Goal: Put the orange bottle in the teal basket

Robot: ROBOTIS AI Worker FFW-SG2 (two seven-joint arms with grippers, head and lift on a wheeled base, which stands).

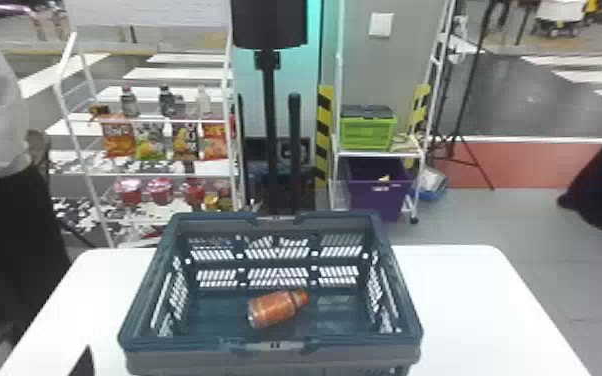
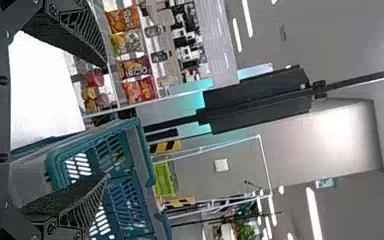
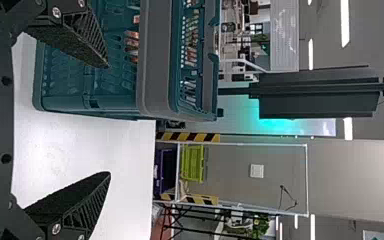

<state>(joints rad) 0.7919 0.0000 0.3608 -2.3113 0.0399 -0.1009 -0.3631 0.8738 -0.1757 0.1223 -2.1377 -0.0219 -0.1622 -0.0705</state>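
The orange bottle (image 1: 274,309) lies on its side on the floor of the teal basket (image 1: 270,344), its cap end toward the basket's right. A dark tip of my left gripper (image 1: 84,362) shows at the bottom edge, left of the basket. In the left wrist view, my left gripper (image 2: 106,120) stands open, with the basket (image 2: 150,155) beyond its fingers. My right gripper (image 3: 109,120) is open in the right wrist view, next to the basket (image 3: 156,60), with nothing held. Orange parts of the bottle (image 3: 131,46) show through the basket's slotted wall.
The basket stands on a white table (image 1: 465,300). Behind it are a white rack of snacks and drinks (image 1: 147,175), a dark upright stand (image 1: 270,120), and a shelf with a green crate (image 1: 367,131) and a purple bin (image 1: 379,192).
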